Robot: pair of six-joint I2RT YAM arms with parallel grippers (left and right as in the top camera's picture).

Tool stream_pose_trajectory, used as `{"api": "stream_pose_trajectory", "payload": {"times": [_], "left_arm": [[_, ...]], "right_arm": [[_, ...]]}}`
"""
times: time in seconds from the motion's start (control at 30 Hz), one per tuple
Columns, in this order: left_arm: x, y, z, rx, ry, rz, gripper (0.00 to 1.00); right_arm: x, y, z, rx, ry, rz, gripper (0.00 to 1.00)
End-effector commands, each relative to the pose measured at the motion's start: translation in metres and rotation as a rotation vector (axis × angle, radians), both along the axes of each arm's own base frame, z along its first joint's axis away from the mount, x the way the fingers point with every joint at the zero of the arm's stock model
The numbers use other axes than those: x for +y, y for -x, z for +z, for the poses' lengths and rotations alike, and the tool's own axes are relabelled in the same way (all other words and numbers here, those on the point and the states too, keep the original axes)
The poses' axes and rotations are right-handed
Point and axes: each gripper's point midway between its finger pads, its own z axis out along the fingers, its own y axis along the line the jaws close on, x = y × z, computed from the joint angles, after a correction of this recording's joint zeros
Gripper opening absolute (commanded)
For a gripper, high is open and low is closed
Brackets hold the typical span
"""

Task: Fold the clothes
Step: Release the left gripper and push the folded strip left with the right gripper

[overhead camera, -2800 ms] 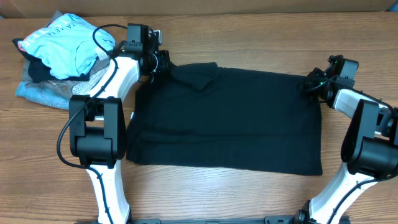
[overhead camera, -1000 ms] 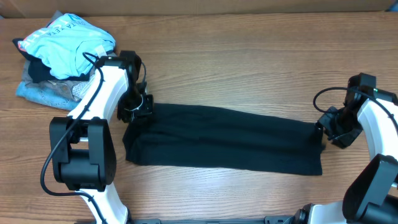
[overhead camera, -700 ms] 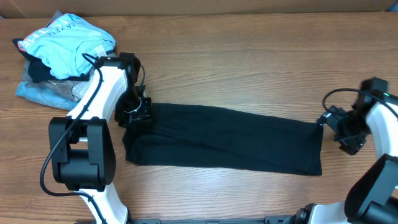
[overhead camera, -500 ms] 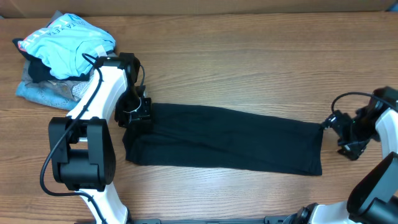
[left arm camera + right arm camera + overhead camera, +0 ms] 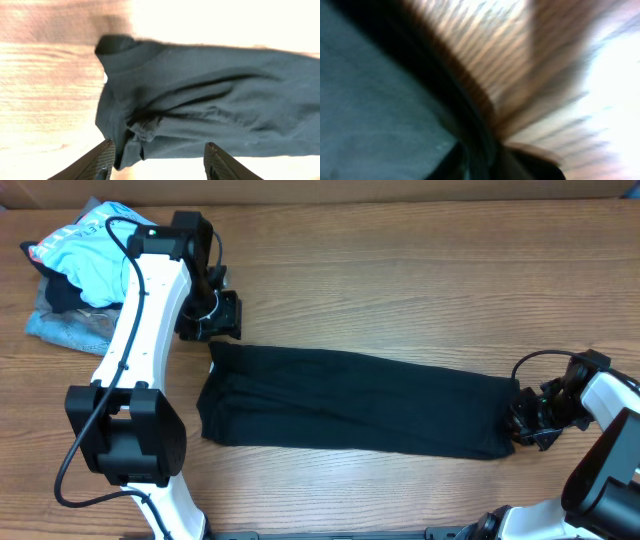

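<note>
Overhead: black T-shirt (image 5: 350,405) looks limp and light, likely best pinched at end corners; left gripper (image 5: 157,159) apart and empty, right gripper (image 5: 522,420) closing on the shirt's right end.

White shells and chunky black joints on the left arm (image 5: 150,290) and right arm (image 5: 612,396), a thin black cable (image 5: 540,355) looping off each; the left gripper (image 5: 158,146) has black fingers.

Right wrist view blurred; right gripper (image 5: 520,422) closing on the T-shirt's right end.
</note>
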Motion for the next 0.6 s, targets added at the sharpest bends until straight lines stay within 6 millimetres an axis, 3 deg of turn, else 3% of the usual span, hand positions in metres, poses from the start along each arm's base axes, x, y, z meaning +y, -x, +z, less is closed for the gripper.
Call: {"api": "stream_pose_trajectory", "payload": {"times": [0.0, 0.1, 0.2, 0.33, 0.47, 0.57], "left_arm": [[0.001, -0.010, 0.012, -0.047, 0.007, -0.014, 0.62], [0.003, -0.010, 0.014, -0.047, 0.007, -0.016, 0.63], [0.009, -0.006, 0.014, -0.027, 0.003, -0.002, 0.62], [0.021, 0.000, 0.014, -0.001, 0.002, 0.030, 0.59], [0.025, 0.000, 0.014, 0.000, 0.005, 0.044, 0.59], [0.025, 0.000, 0.014, 0.000, 0.005, 0.045, 0.59]], "right_arm": [[0.015, -0.018, 0.012, -0.094, -0.090, 0.032, 0.04], [0.000, -0.035, 0.036, -0.133, -0.030, 0.038, 0.04], [-0.033, -0.048, 0.070, -0.127, 0.121, 0.016, 0.04], [-0.069, -0.070, 0.132, -0.182, 0.299, -0.007, 0.04], [-0.054, -0.084, 0.151, -0.229, 0.290, 0.048, 0.04], [-0.020, -0.091, 0.152, -0.245, 0.236, 0.145, 0.04]]}}
